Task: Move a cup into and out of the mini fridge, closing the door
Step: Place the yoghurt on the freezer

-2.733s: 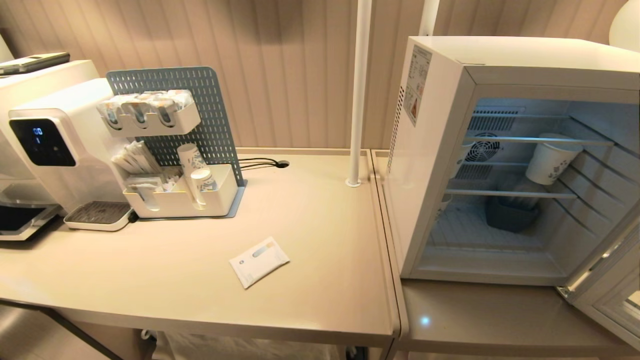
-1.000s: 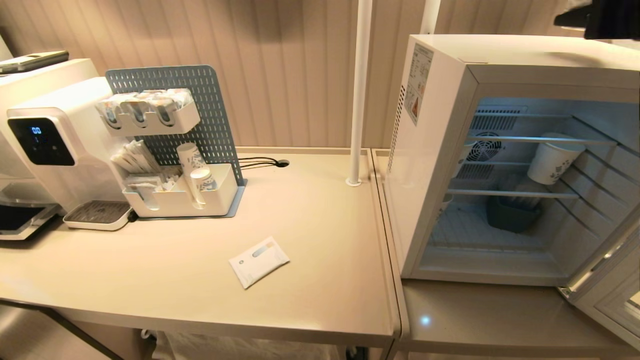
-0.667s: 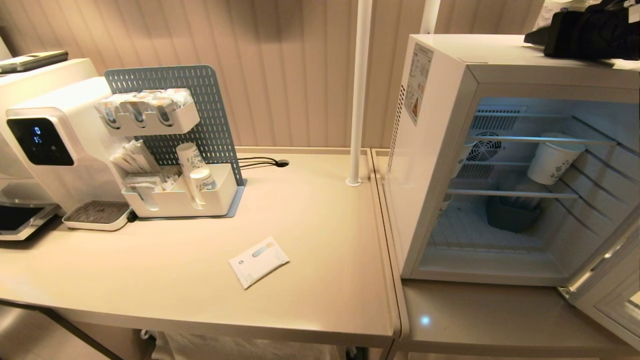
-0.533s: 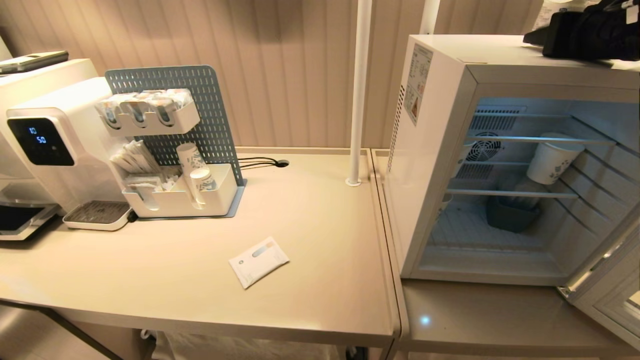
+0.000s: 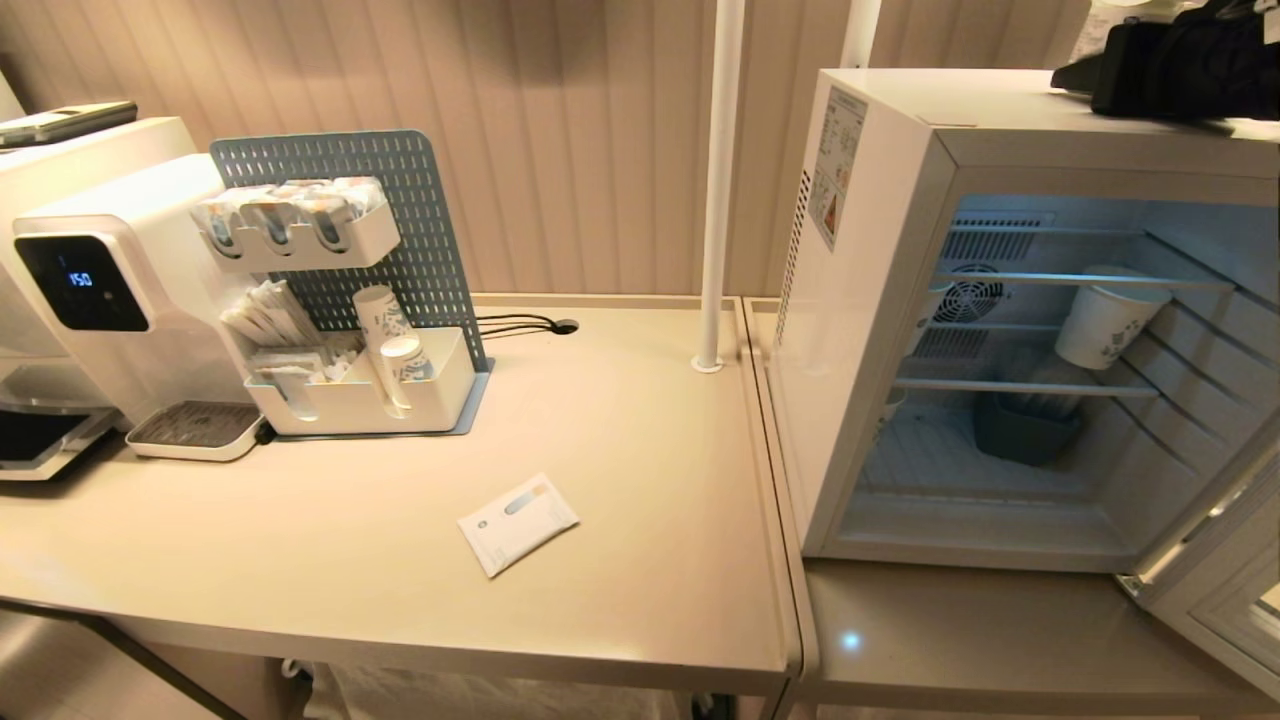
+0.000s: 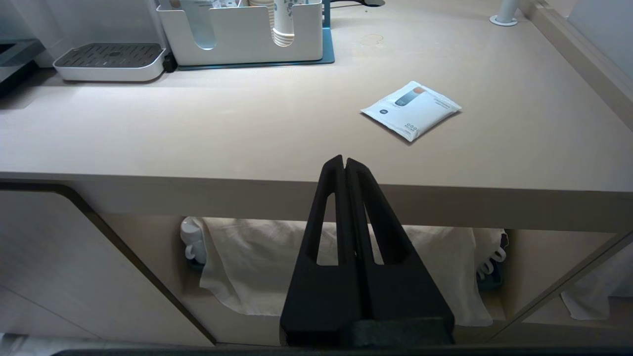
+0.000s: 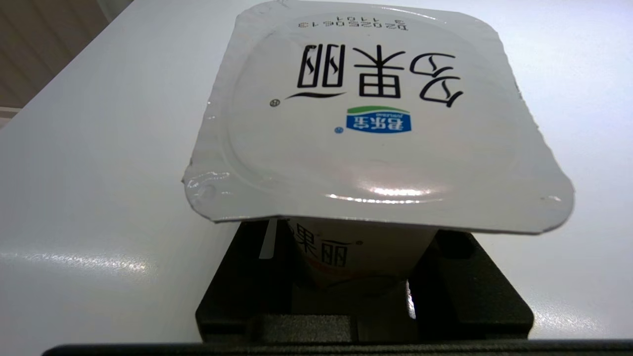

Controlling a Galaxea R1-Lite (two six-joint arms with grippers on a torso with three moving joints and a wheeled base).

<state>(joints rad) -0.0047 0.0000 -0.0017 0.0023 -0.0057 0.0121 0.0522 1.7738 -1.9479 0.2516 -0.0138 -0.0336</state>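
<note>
Right wrist view: right hand (image 7: pixel 363 296) grips the cup (image 7: pixel 376 118) atop the mini fridge (image 5: pixel 900 330). Next, I judge, it lets go of the cup there.

You're at an office-style drinks corner: water dispenser (image 5: pixel 95 290), pegboard organizer (image 5: pixel 350 290) holding paper cups and sachets, mini fridge (image 5: pixel 1000 310) on counter (image 5: pixel 600 560).

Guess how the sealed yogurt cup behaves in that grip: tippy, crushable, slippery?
The cup tapers below a wide flanged lid, so it is probably top-heavy and apt to tip when set down. The right end effector grips the narrow body; thin walls may dent. Its glossy surface looks slippery.
</note>
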